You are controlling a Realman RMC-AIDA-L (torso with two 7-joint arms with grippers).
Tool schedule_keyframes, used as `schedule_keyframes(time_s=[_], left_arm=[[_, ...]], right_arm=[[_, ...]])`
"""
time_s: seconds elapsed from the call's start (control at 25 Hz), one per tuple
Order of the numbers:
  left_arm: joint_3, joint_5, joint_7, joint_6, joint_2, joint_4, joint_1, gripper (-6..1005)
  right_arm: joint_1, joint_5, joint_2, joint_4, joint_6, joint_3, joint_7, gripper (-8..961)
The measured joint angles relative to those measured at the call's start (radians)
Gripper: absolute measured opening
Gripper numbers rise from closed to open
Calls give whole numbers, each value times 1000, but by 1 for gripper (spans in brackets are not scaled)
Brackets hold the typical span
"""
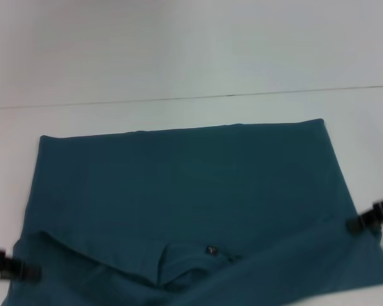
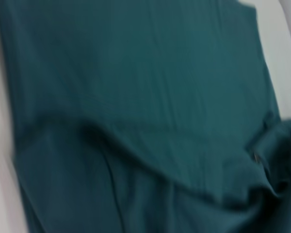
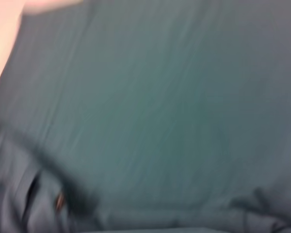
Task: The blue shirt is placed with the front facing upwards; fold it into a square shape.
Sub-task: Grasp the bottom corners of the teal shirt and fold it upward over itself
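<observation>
You have the blue shirt (image 1: 191, 191) spread on the white table (image 1: 179, 51), its near collar end partly folded over. The left gripper (image 1: 16, 268) sits at the near left edge and the right gripper (image 1: 369, 220) at the right edge. Both pinch cloth. If 1 side slips or the 2 arms move unevenly, expect a skewed, wrinkled fold.
</observation>
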Motion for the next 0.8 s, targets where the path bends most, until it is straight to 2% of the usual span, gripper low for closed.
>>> schedule_keyframes(time_s=[0.12,0.36,0.6,0.8], left_arm=[[6,4,-52,-91,17,-34,-51,33],[28,13,-129,-271,22,-73,-120,33],[92,11,-192,-413,14,-93,-149,33],[103,10,-212,-492,10,-111,-181,33]], right_arm=[[11,3,-8,17,85,44,32,34],[49,24,-24,68,223,66,80,35],[103,30,-5,86,330,57,112,35],[137,20,4,113,449,38,155,35]])
